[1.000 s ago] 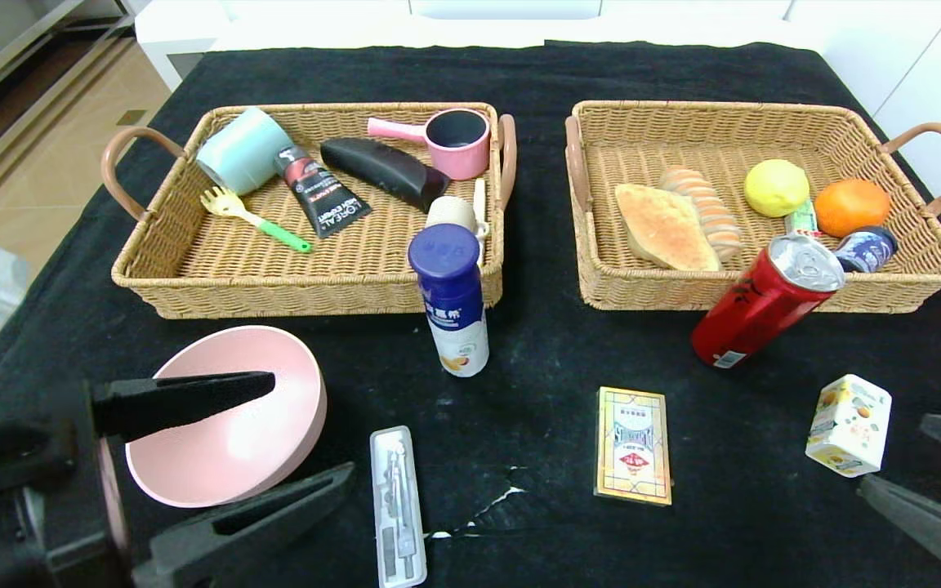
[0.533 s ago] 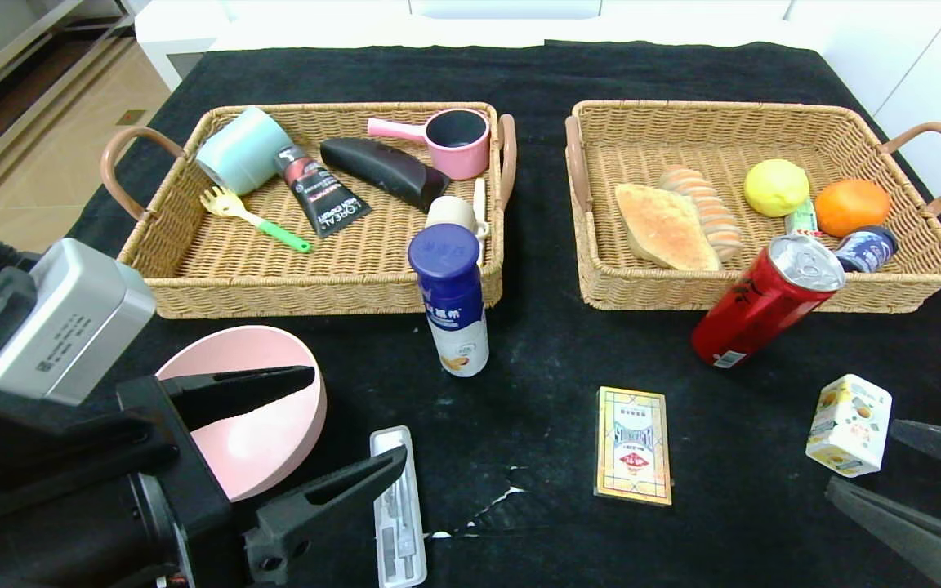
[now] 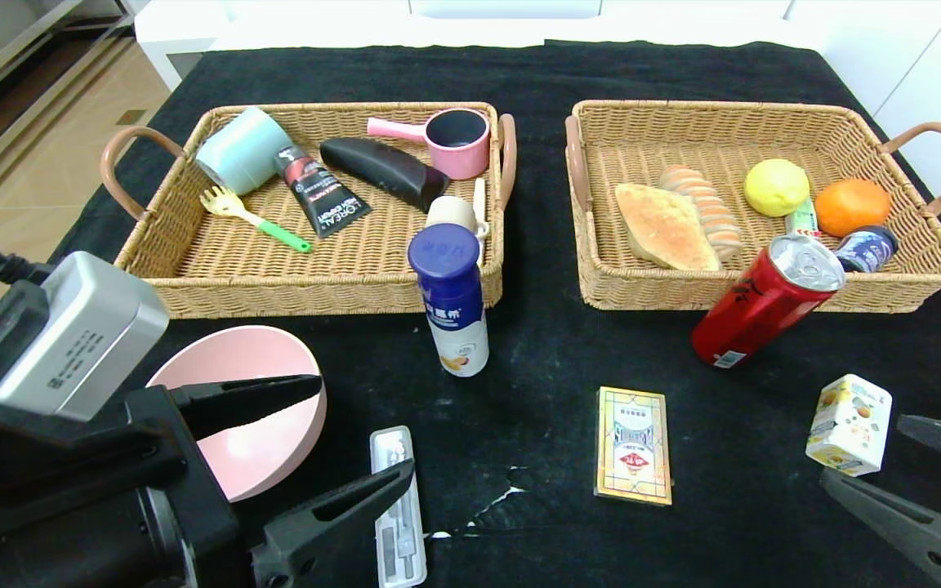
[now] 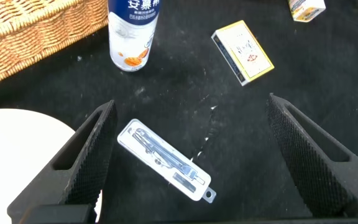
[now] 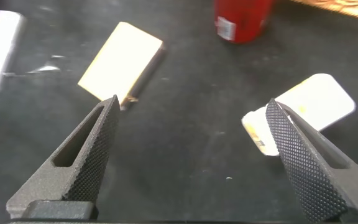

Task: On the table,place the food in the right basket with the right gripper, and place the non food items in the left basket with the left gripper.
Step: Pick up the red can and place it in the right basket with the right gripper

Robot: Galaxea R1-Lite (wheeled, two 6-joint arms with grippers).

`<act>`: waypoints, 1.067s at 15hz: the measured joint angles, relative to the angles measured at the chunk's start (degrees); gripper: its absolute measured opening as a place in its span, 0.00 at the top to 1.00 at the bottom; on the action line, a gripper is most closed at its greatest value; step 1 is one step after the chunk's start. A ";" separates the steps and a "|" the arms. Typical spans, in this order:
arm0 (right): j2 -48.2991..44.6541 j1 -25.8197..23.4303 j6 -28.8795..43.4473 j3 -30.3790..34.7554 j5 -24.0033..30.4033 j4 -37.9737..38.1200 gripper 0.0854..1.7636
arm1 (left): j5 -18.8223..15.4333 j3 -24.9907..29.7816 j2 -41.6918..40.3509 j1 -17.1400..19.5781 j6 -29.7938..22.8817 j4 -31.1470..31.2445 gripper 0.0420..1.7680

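On the black cloth lie a pink bowl (image 3: 254, 408), a clear plastic case (image 3: 397, 506) with a metal tool inside, a blue-capped yogurt bottle (image 3: 454, 302), a yellow card box (image 3: 634, 445), a tilted red can (image 3: 764, 306) and a small white carton (image 3: 849, 425). My left gripper (image 3: 365, 426) is open at the front left, one finger over the bowl, the other beside the case. The case (image 4: 163, 158) lies between its fingers, untouched. My right gripper (image 3: 861, 449) is open at the front right, and the carton (image 5: 303, 112) sits just beside one finger.
The left basket (image 3: 274, 294) holds a blue cup, a tube, a fork, a black case and a pink pot. The right basket (image 3: 650, 296) holds bread, a lemon, an orange and a small jar. The red can leans on its front wall.
My left arm has come forward and to the right, from over the bowl towards the clear case. My right gripper has edged closer to the carton. Both stay open.
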 joint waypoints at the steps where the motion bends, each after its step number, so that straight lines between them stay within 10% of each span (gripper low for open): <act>1: 0.72 1.08 -0.24 -0.22 -1.32 -0.39 0.03 | 0.00 0.05 0.00 0.00 0.02 0.05 0.03; 9: 15.06 6.77 -0.06 -3.61 -18.05 -21.33 0.03 | 0.09 0.02 -0.77 -0.11 0.02 0.13 0.03; 16: 21.07 6.23 1.68 -6.51 -21.80 -27.62 0.03 | 0.07 -0.15 -2.15 -0.90 0.09 0.22 0.03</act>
